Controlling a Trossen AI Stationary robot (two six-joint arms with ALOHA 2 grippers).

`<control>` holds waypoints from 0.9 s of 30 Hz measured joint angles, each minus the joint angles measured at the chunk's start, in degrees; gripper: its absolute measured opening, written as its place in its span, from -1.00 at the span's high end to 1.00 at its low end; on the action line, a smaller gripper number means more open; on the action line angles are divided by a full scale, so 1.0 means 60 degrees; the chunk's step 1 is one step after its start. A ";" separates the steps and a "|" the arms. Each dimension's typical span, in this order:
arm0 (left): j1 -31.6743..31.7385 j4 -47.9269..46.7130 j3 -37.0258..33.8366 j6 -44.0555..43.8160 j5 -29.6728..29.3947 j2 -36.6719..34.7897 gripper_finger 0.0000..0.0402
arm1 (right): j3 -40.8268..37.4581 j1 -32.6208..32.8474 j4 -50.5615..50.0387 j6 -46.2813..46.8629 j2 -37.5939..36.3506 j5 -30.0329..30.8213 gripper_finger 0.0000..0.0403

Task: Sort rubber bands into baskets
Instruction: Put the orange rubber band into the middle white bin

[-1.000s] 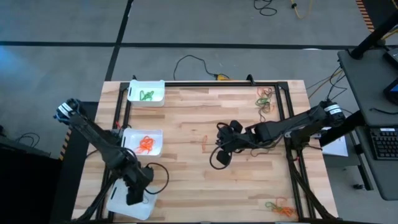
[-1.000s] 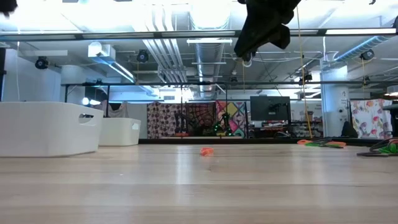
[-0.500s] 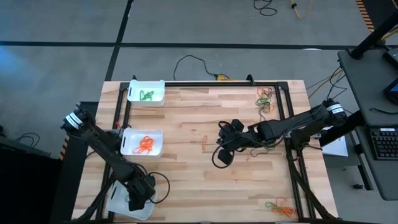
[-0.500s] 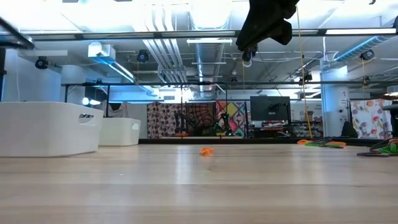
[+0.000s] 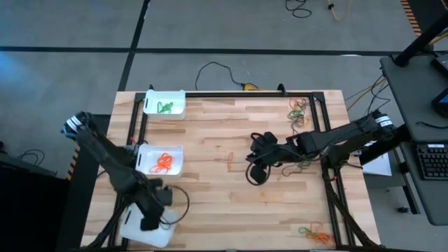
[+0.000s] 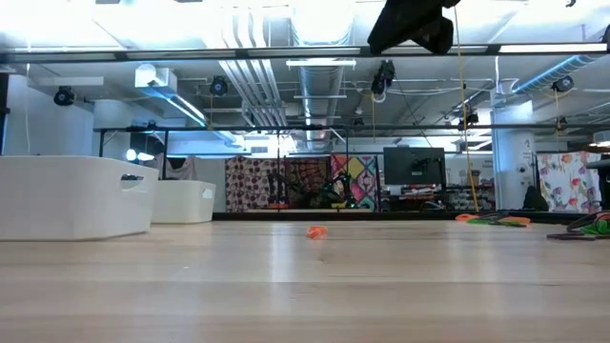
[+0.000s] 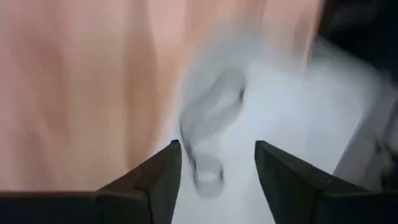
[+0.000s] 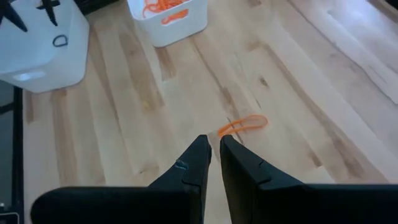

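Observation:
Three white baskets stand along the table's left side: the far basket [image 5: 164,103] holds green rubber bands, the middle basket [image 5: 161,159] holds orange ones, and the near basket [image 5: 136,234] lies under my left gripper [image 5: 148,222]. That gripper [image 7: 217,149] is open. A blurred dark band [image 7: 208,134] shows beyond its fingers, over the basket's white floor. My right gripper [image 8: 214,146] is shut and holds nothing. It hangs above mid-table [image 5: 255,175], just short of one orange band [image 8: 244,124] lying flat on the wood [image 5: 231,159].
Loose bands lie in a heap at the far right [image 5: 299,108] and another at the near right corner [image 5: 315,232]. A black frame rail [image 5: 322,140] runs along the table's right side. Bare wood spans the middle [image 5: 210,203].
My right gripper has risen, nearing the low view's top edge. The orange band on the wood has stayed put. My left arm has shifted slightly while staying over the near basket.

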 joint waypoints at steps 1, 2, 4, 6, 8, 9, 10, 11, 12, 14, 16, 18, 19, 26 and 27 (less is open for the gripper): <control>0.0134 -0.0012 0.0143 0.0181 -0.0949 -0.0269 0.05 | 0.0000 -0.0019 -0.0001 -0.0001 -0.0006 0.0001 0.83; 0.0278 0.0008 0.0238 0.0315 -0.1913 -0.0500 0.04 | 0.0000 -0.0033 0.0000 -0.0001 -0.0013 0.0001 0.83; 0.0724 0.0129 0.0271 0.0398 -0.3454 -0.0969 0.04 | 0.0000 -0.0032 -0.0014 -0.0001 -0.0015 0.0003 0.83; 0.1335 0.0578 0.0172 0.0729 -0.4238 -0.1316 0.04 | 0.0000 -0.0028 -0.0001 -0.0008 -0.0012 -0.0001 0.83; 0.2019 0.1071 -0.0058 0.1341 -0.4516 -0.1426 0.04 | 0.0000 -0.0028 -0.0006 -0.0014 0.0000 -0.0025 0.83; 0.2371 0.1496 -0.0189 0.1775 -0.4609 -0.1390 0.04 | 0.0000 -0.0028 -0.0002 -0.0014 0.0013 -0.0091 0.83; 0.2715 0.2217 -0.0312 0.2235 -0.4728 -0.1309 0.04 | 0.0000 -0.0040 -0.0005 -0.0077 0.0024 -0.0213 0.83; 0.3062 0.3093 -0.0436 0.2641 -0.4763 -0.1222 0.04 | 0.0000 -0.0080 -0.0030 -0.0216 0.0025 -0.0347 0.83; 0.3400 0.4026 -0.0576 0.3040 -0.4742 -0.1070 0.04 | 0.0000 -0.0128 -0.0076 -0.0378 0.0025 -0.0474 0.83; 0.4024 0.5569 -0.0764 0.3450 -0.4509 -0.0608 0.04 | 0.0000 -0.0252 -0.0214 -0.0540 0.0025 -0.0666 0.82; 0.4530 0.6188 -0.0795 0.3052 -0.4540 0.0030 0.03 | 0.0000 -0.0369 -0.0434 -0.0544 0.0012 -0.0768 0.78; 0.4998 0.6249 -0.0709 0.2195 -0.4856 0.0598 0.03 | 0.0000 -0.0424 -0.0720 -0.0450 -0.0069 -0.0820 0.71; 0.5183 0.6314 -0.0643 0.1919 -0.5039 0.0888 0.03 | 0.0000 -0.0425 -0.0822 -0.0387 -0.0116 -0.0814 0.65; 0.5750 0.7479 -0.0190 0.1178 -0.4763 0.3027 0.03 | 0.0000 -0.0487 -0.1905 -0.0471 -0.0231 -0.0746 0.21; 0.5757 0.7484 -0.0043 0.1061 -0.4771 0.3342 0.03 | 0.0000 -0.0487 -0.1963 -0.0585 -0.0253 -0.0740 0.17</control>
